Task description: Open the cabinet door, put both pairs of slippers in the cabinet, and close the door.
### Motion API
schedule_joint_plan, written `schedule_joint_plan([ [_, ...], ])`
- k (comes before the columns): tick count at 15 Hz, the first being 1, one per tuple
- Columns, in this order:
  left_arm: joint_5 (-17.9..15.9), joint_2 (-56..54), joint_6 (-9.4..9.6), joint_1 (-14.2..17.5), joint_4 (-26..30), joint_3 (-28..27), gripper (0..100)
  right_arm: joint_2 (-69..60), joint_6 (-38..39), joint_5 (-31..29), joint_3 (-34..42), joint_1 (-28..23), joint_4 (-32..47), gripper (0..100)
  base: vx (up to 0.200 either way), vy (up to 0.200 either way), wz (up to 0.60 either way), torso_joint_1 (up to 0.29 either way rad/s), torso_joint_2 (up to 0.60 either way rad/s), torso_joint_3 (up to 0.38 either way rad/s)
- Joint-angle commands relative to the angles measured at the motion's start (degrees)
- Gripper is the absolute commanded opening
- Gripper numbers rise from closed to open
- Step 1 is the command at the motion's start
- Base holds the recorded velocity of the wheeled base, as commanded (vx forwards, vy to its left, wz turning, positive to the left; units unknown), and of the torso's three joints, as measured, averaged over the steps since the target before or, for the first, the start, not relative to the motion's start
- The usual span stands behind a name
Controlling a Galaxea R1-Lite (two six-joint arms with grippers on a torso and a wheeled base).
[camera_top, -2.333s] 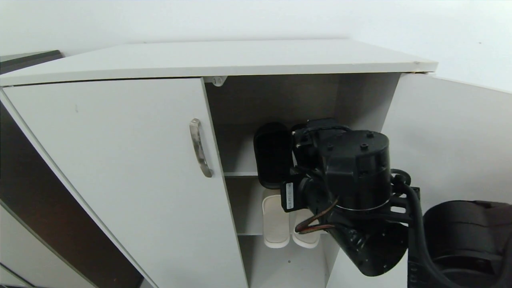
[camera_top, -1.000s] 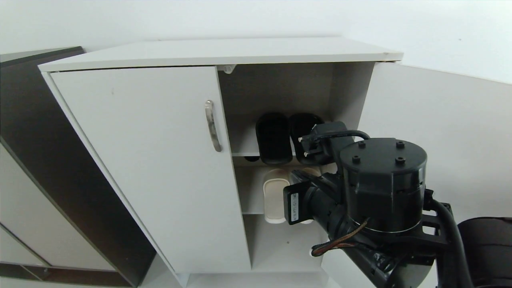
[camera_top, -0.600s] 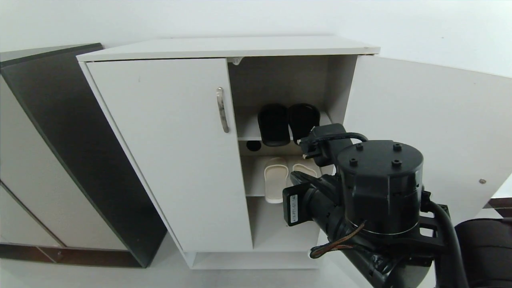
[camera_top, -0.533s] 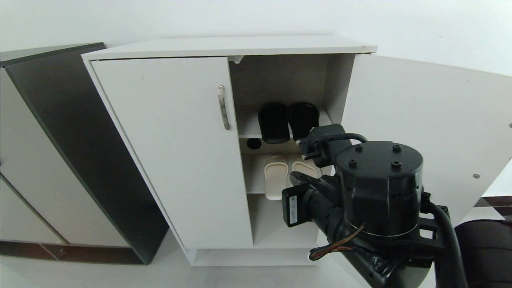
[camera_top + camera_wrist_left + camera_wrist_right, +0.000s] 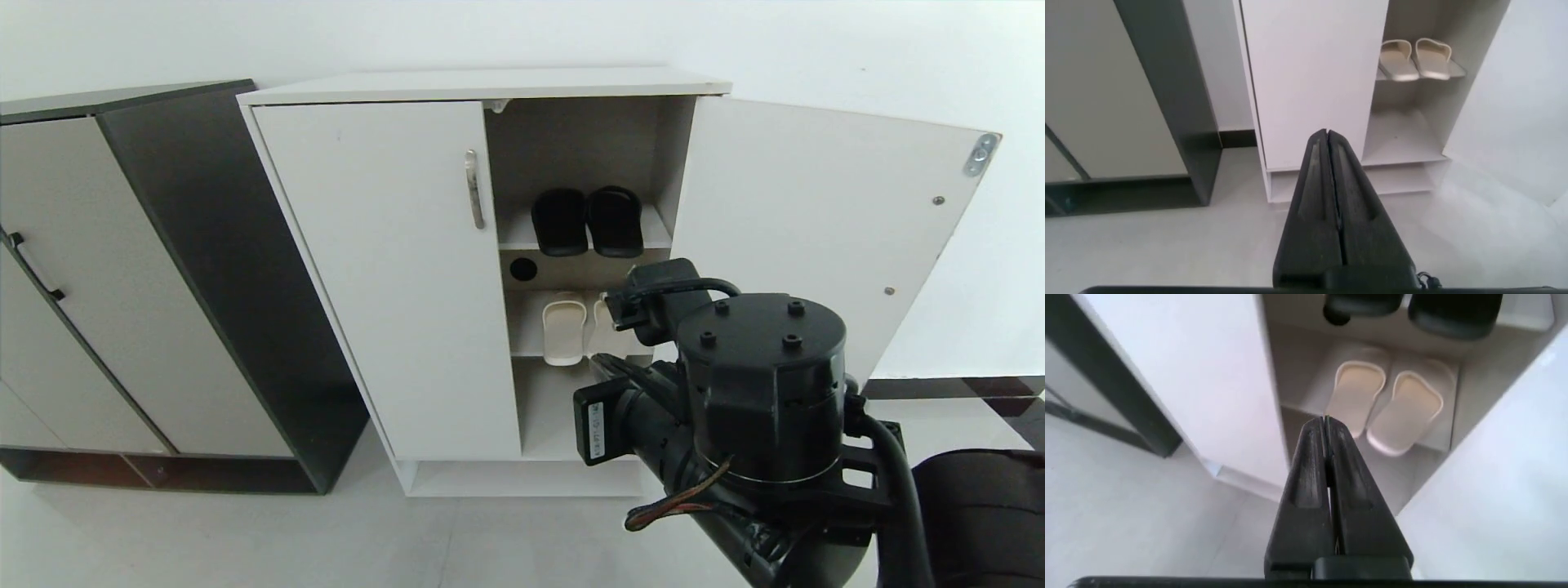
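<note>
The white cabinet [image 5: 490, 82] has its right door [image 5: 816, 220] swung wide open and its left door [image 5: 384, 269] closed. A black pair of slippers [image 5: 588, 220] rests on the upper shelf. A white pair of slippers [image 5: 565, 331] lies on the shelf below, partly behind my right arm [image 5: 751, 408]. In the right wrist view my right gripper [image 5: 1327, 420] is shut and empty, out in front of the white slippers [image 5: 1392, 396] and black slippers [image 5: 1413, 304]. My left gripper [image 5: 1327, 133] is shut and empty, low before the closed door, with the white slippers [image 5: 1419, 59] farther off.
A dark cabinet with light doors [image 5: 122, 261] stands a little apart from the white cabinet's left side. Bare grey floor [image 5: 326, 531] stretches in front of both. The open door juts out on the right, close to my right arm. A metal handle [image 5: 473, 200] is on the closed door.
The whole head view has pulled back from the cabinet, so the camera moved. My right arm, earlier reaching in beside the black slippers, is now outside the cabinet opening.
</note>
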Motion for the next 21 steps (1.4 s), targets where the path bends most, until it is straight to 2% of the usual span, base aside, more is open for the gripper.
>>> schedule_joint_plan([
  [1, 0.01, -0.05, 0.0, 0.01, -0.02, 0.0, 0, 0.96, -0.08, 0.07, 0.21, -0.38, 0.01, 0, 0.0, 0.0, 0.0, 0.0, 0.0, 0.0],
  [21, 0.01, -0.05, -0.09, 0.01, -0.02, 0.0, 0, 2.72, -0.16, 0.42, 0.47, -2.85, 0.1, 0, 0.0, 0.0, 0.0, 0.0, 0.0, 0.0],
])
